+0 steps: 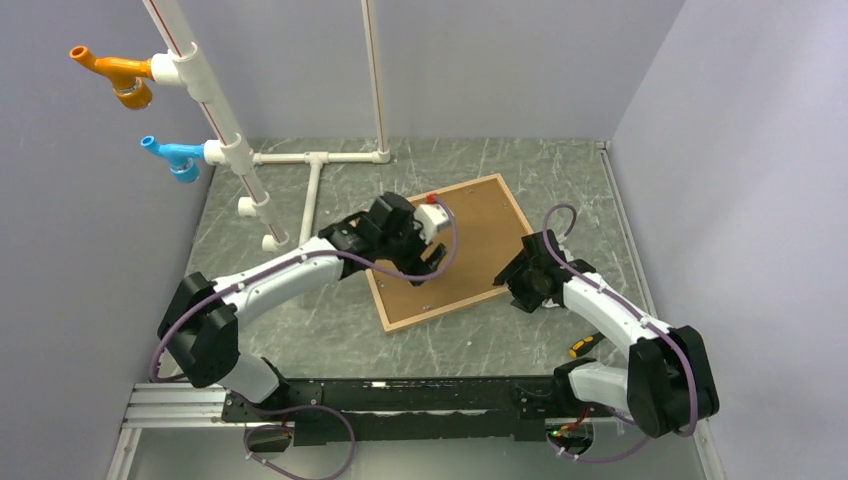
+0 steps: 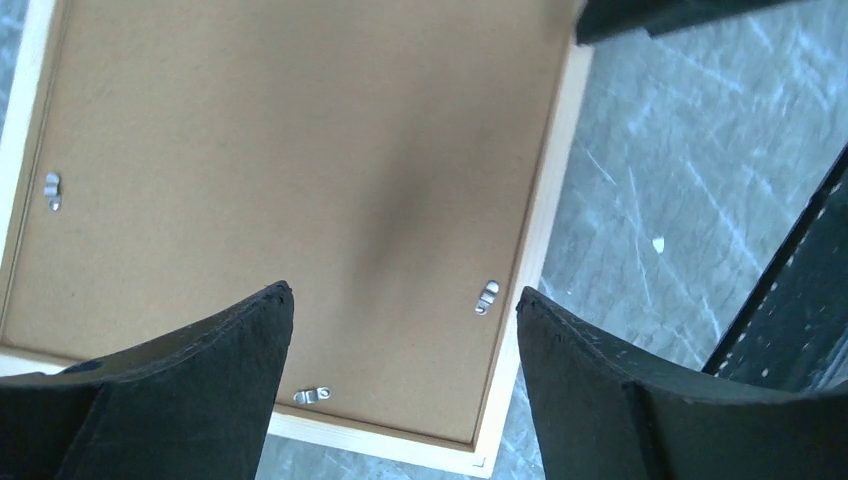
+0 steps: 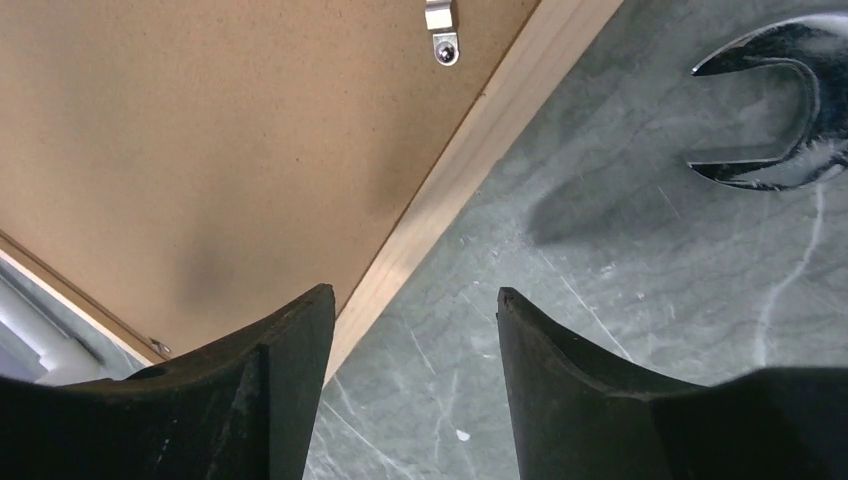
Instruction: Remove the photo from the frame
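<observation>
So the frame [image 3: 483,140] lies face-down, its right edge just under the right gripper [image 3: 415,300], fingers spread, while the left gripper [image 2: 400,300], spread too, hangs right over the photo [image 2: 300,150], brown back up.

Robotics laboratory test cell.
Plain grey partition walls [image 1: 520,60] enclose a marbled bench [image 1: 330,335]; a white pipe rig [image 1: 228,128] and aluminium mounting rail [image 1: 165,405] stand within.

Smooth pale-wood frame [image 2: 545,220], photo [image 2: 280,150] back matt brown.
</observation>
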`<state>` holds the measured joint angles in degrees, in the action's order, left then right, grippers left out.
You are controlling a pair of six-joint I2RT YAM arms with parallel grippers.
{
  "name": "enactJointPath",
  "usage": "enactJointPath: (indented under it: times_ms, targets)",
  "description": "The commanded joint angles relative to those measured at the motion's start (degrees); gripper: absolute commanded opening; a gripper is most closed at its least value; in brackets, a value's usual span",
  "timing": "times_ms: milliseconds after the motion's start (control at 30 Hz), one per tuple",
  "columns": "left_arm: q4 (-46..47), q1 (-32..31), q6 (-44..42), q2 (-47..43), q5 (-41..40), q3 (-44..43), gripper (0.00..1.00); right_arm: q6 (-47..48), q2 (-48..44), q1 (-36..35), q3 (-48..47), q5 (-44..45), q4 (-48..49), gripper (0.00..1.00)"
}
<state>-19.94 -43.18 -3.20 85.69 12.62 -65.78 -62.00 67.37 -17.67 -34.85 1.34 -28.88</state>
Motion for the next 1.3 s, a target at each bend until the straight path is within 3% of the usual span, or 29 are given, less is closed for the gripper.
enactJointPath:
  times_ms: [0,233,400,567,833,1067,1267]
  targets:
    - [0.7,-7.3,-7.3,0.9,-11.1,0.5,0.85,-3.8,2.4,-0.1,0.2,-0.1,4.2,0.62]
    - [-3.2,-20.5,-10.9,10.5,-24.7,-1.8,0.85,-6.8,5.1,-0.1,1.0,0.7,5.7,0.58]
    - [-4.3,-26.7,-11.5,15.2,-30.9,-2.6,0.86,-8.8,7.2,-0.1,0.7,2.8,4.7,0.48]
    - [-3.3,-26.7,-11.0,13.1,-31.3,-2.2,0.88,-9.1,9.8,-0.1,0.2,2.7,4.8,0.40]
    - [-3.5,-23.0,-9.6,12.3,-28.1,-3.5,0.89,-9.4,11.1,-0.2,-5.3,2.8,-2.3,0.00]
    - [-4.1,-22.5,-8.8,13.7,-30.6,-4.8,0.97,-10.6,11.0,-0.1,-15.8,1.4,-15.5,0.00]
    - [-4.2,-23.0,-7.9,12.3,-33.2,-5.0,0.99,-15.0,6.5,-0.2,-15.4,-1.1,-14.3,0.00]
